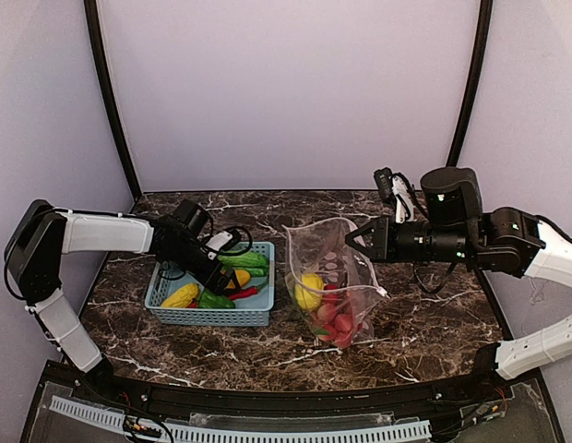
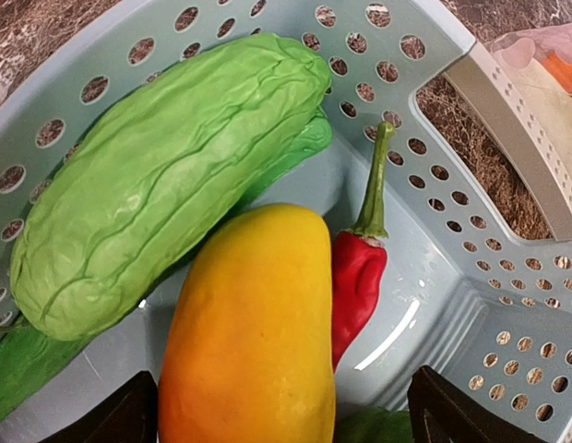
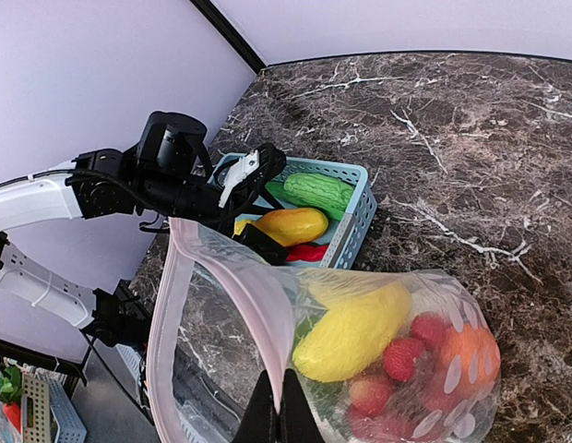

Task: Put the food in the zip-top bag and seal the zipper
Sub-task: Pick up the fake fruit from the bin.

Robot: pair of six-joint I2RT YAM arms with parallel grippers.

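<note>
Your left jaws stand wide in the blue basket (image 1: pixel 212 317), either side of the orange-yellow mango (image 2: pixel 254 332) beside the red chili (image 2: pixel 358 286), while your right jaws pinch the rim of the zip-top bag (image 1: pixel 337 268), which stands open-mouthed on the tabletop (image 1: pixel 424 323) just right of the basket, strawberries (image 3: pixel 401 358) inside.

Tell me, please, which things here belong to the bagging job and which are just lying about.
Job:
- zip-top bag, gripped by right tool
- open left tool
- yellow-orange fruit, red chili, green cucumber
- bagged strawberries

Just there:
- blue basket
- marble table
</note>
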